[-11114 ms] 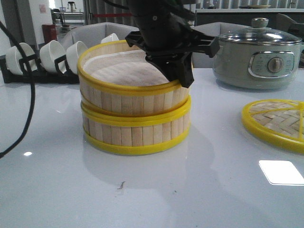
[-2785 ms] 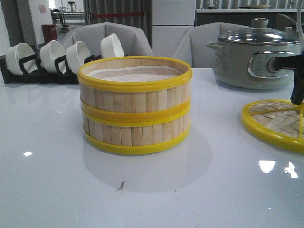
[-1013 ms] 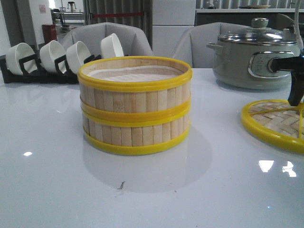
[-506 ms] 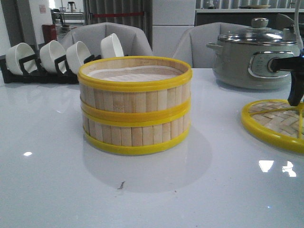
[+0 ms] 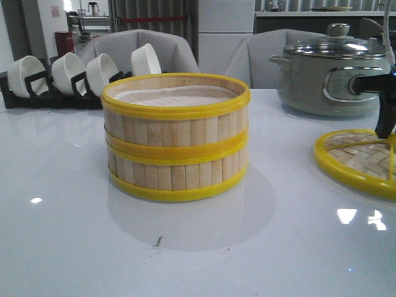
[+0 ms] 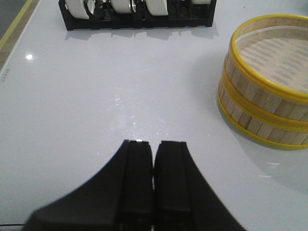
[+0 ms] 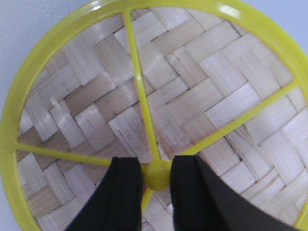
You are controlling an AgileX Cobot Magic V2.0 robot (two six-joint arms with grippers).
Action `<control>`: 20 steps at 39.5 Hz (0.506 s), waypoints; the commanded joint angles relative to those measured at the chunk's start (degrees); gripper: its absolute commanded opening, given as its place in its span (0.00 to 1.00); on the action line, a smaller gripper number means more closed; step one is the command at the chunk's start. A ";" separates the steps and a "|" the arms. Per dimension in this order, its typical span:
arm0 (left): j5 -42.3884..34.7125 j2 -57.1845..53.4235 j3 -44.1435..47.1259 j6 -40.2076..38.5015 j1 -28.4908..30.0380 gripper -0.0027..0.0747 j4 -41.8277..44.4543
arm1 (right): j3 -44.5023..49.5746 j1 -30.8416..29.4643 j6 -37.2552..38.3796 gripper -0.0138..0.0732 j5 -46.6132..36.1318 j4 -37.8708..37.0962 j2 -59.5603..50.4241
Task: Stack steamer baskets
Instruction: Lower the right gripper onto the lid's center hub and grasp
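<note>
Two steamer baskets stand stacked mid-table, the upper one (image 5: 176,117) seated on the lower one (image 5: 176,174), with a white liner inside. The stack also shows in the left wrist view (image 6: 269,96). My left gripper (image 6: 154,144) is shut and empty over bare table, well apart from the stack. My right gripper (image 7: 156,162) is over the flat woven lid (image 7: 192,86), jaws closed against both sides of its yellow knob (image 7: 156,175). In the front view this gripper (image 5: 385,127) is at the right edge, above the lid (image 5: 356,162).
A black rack of white bowls (image 5: 74,74) stands at the back left and also shows in the left wrist view (image 6: 139,12). A grey electric pot with a glass lid (image 5: 334,71) stands at the back right, behind the lid.
The left gripper, which was at the upper basket's rim earlier, has left the stack, and the right one stands over the lid. Over the last second nothing has visibly moved.
</note>
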 commanded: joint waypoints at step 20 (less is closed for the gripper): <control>-4.95 0.10 -1.64 0.00 -0.47 0.15 -0.46 | -2.02 0.00 0.01 0.49 -0.29 0.02 -1.68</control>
